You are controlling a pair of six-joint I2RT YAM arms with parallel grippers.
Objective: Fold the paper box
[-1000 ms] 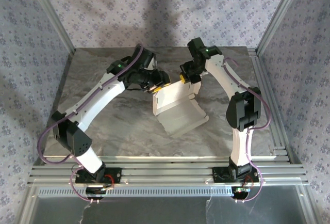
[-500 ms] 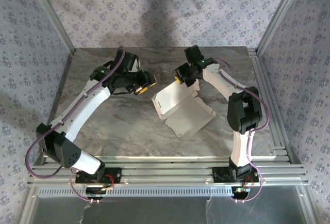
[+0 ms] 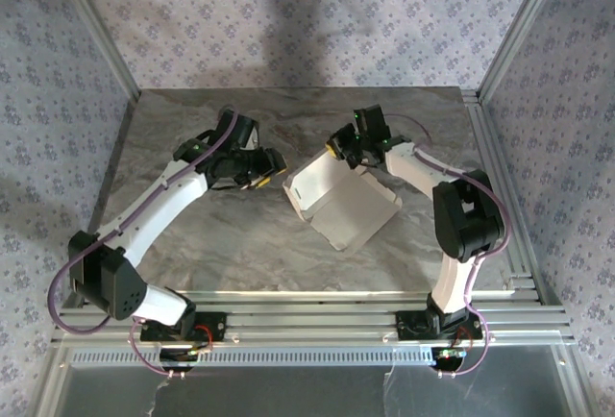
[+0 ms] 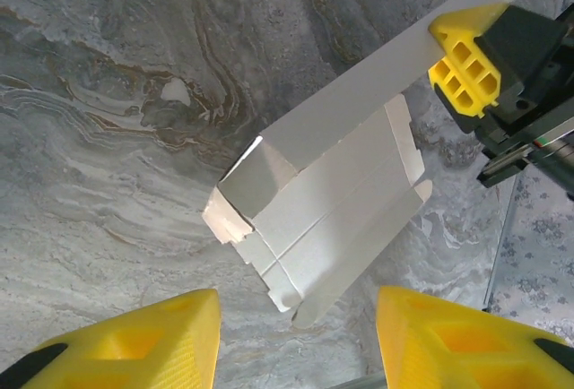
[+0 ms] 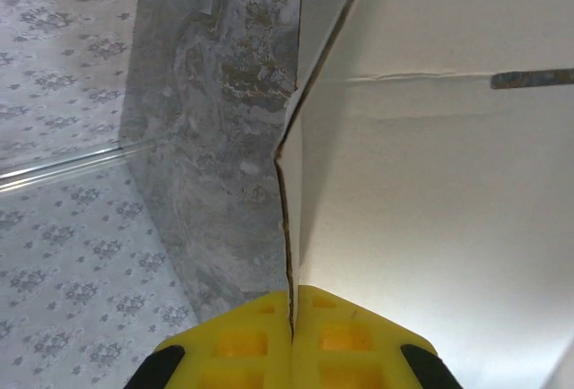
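Observation:
The paper box (image 3: 346,208) is a white die-cut cardboard sheet lying partly folded at the table's middle, with one long panel raised along its far-left side. My right gripper (image 3: 336,148) is shut on the top edge of that raised panel; in the right wrist view the yellow fingertips (image 5: 291,304) pinch the thin cardboard edge of the box (image 5: 430,192). My left gripper (image 3: 265,171) stands open to the left of the box, apart from it. In the left wrist view the box (image 4: 332,183) lies ahead of the open left gripper (image 4: 296,317), with nothing between the fingers.
The grey marbled table (image 3: 211,234) is bounded by aluminium rails at the front (image 3: 307,316) and right (image 3: 500,206). Patterned fabric walls (image 3: 288,13) enclose the back and sides. Bare tabletop lies in front of the box and to the left.
The left gripper drew back leftward from the box. The right gripper moved down and left with the panel's edge, and the sheet swung round a little.

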